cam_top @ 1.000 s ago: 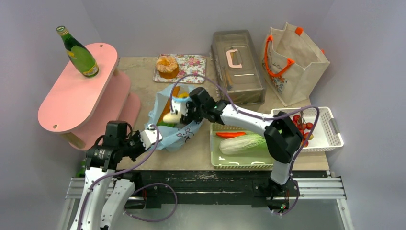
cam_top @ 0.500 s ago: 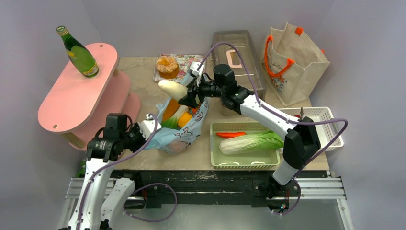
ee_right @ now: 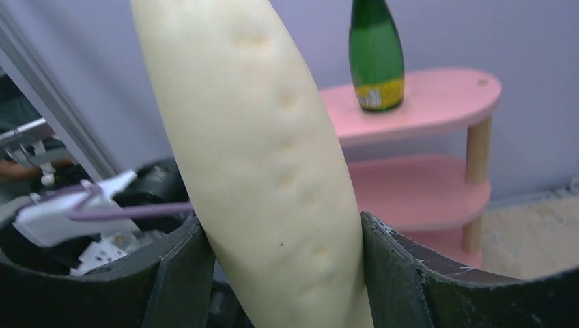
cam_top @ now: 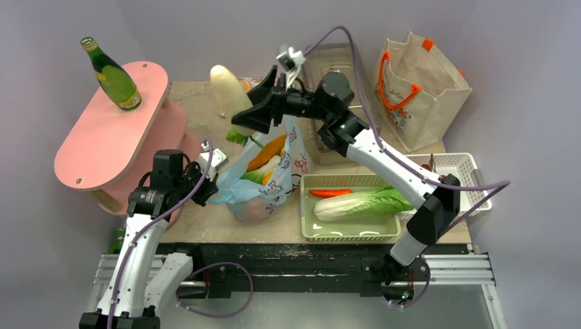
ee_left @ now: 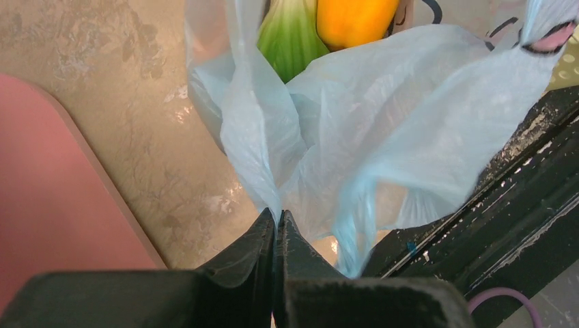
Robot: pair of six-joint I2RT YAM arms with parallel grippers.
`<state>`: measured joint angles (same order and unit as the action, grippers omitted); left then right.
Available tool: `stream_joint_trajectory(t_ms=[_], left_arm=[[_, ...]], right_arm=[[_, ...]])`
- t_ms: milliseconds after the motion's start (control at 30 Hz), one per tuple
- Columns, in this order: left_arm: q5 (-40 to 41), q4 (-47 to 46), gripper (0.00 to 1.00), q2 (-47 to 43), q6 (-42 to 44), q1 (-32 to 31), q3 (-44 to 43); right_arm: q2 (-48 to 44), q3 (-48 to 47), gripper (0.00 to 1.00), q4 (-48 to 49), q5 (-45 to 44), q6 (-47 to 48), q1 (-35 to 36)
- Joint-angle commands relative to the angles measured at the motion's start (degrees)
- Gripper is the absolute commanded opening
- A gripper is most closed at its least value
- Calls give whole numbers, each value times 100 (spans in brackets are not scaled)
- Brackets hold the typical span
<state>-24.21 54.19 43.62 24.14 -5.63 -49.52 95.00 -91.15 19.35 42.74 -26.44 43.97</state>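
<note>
Your right hand (cam_top: 240, 118) is clamped on a long white radish (cam_top: 225, 89), with one finger pressed to each side of its lower part; in the right wrist view the radish fills the gap between the fingers completely. The hand holds it almost upright in the air over the far left part of the worktop (cam_top: 199, 113), touching nothing else. Your left hand (ee_left: 276, 220) is pinched shut on a fold of the pale blue plastic bag (cam_top: 257, 199), its fingertips meeting on the thin film at the bag's near left edge. The bag stands on the worktop below and nearer than the radish, between the pink shelf (cam_top: 103, 137) and the green tray (cam_top: 308, 232); an orange vegetable (cam_top: 266, 152) and a green stalk (ee_left: 290, 34) show in its open mouth. The tray lies just right of the bag and carries a red chilli (cam_top: 330, 192) and a Chinese cabbage (cam_top: 360, 203). A white basket (cam_top: 479, 190) sits at the right edge behind the right arm; a green bottle (cam_top: 113, 68) stands on the shelf's top tier; a tote bag (cam_top: 421, 89) stands at the far right corner.
</note>
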Motion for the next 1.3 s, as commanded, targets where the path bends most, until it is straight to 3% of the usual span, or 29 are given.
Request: stream_joint_trajectory(t_ms=[0,133,200,267,333,400,467,667,800,833,867,933,967,1067,1100,1133,1267], left_arm=[[-150,-375,0,95,-330,44,-74],[-129,-449,0,257,-360,49,-110],[-85,-462,0,313,-395,53,-155],[25,-506,0,301,-432,66,-213],[56,-538,0,225,-472,78,-261],[26,-569,0,137,-581,79,-345],[-140,-576,0,33,-586,79,-410],[-320,-766,0,-137,-370,79,-542],[-348,-756,0,-112,-208,79,-709],[-397,-741,0,-124,-174,79,-763],[-480,-729,0,-137,-116,79,-800],[-707,-678,0,-213,21,72,-843],[-806,-650,0,-247,102,71,-837],[-1085,-456,0,-366,487,54,-807],[-1168,-378,0,-428,646,46,-780],[-1227,-347,0,-498,782,38,-742],[-1267,-395,0,-821,1193,-5,-463]], right_arm=[[-771,-844,0,972,-323,-1052,-120],[-1284,-688,0,722,-561,-1000,-169],[-1539,-711,0,-98,-448,-394,-247],[-1885,-741,0,-1913,-494,1009,-374],[-2168,-595,0,-3987,-1091,2837,-428],[-2467,-13,0,-5317,-2110,4174,-494],[-2698,710,0,-6055,-2869,5033,-610],[-2665,2209,0,-6387,-4443,5760,-779],[-2730,3239,0,-5983,-4616,6154,-787],[-2729,3430,4,-5900,-4708,6231,-788],[-2662,3537,14,-5905,-4812,6286,-787],[-2430,3498,44,-6089,-5047,6264,-793],[-2339,3361,57,-6204,-5031,6199,-795],[-2186,2531,80,-6641,-4643,5952,-786],[-2153,2091,94,-6831,-4104,5745,-784],[-2119,1621,98,-6952,-3648,5552,-786],[-1855,302,99,-6631,-2093,4724,-612]])
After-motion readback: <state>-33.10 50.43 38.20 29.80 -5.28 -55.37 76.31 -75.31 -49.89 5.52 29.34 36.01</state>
